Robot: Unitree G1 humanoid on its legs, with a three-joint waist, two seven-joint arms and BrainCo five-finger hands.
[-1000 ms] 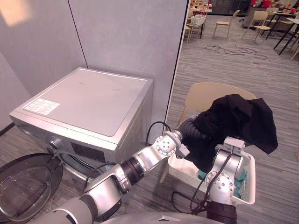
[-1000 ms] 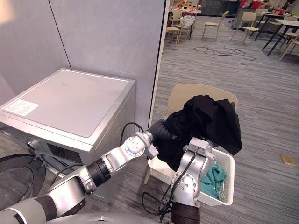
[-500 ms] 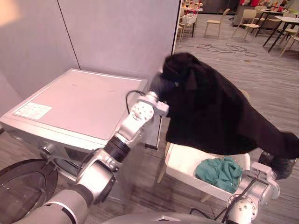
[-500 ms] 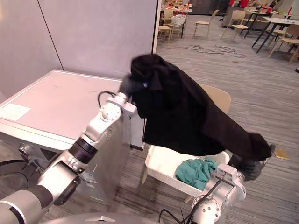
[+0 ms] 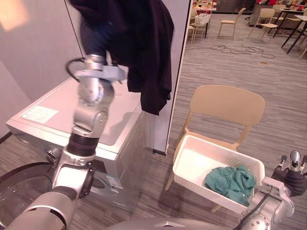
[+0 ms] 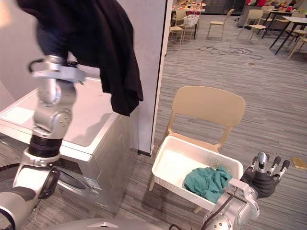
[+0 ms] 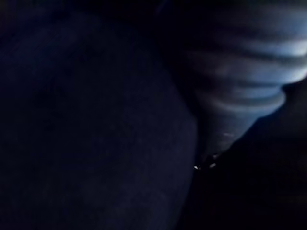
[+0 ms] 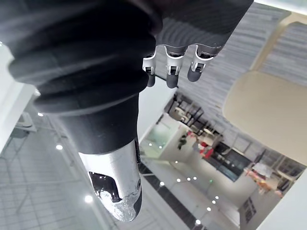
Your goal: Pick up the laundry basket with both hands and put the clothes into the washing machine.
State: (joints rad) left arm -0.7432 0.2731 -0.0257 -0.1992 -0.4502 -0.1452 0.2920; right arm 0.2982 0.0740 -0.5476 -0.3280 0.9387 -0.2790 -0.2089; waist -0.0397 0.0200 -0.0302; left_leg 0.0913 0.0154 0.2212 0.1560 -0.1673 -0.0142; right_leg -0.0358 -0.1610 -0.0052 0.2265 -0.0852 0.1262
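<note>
– where's the left arm?
– it stands almost straight up over the washing machine (image 5: pixel 91 100). the left hand (image 5: pixel 95 42) is at the very top, buried in a black garment (image 5: pixel 144 48).
– is it gripping the cloth?
– yes, the cloth has risen with the hand. in the left wrist view there's just the dark ribbed cover and dark cloth.
– how does the garment hang?
– it drapes down from that hand above the machine's top, and its lower end dangles at the top's right edge, beside the grey partition (image 5: pixel 144 14).
– and the right hand (image 6: pixel 263 182)?
– it's low on the right, palm up, with the fingers (image 6: pixel 261 160) straight, spread and pointing forward. they hold nothing.
– the laundry basket (image 5: pixel 194 165)?
– it's white and sits on the seat of a beige chair (image 5: pixel 225 103), with a teal cloth (image 5: pixel 231 181) bunched in its near right corner. the right hand is near that corner but not touching it.
– the machine's door (image 5: pixel 24 191)?
– it's swung open at the lower left.
</note>
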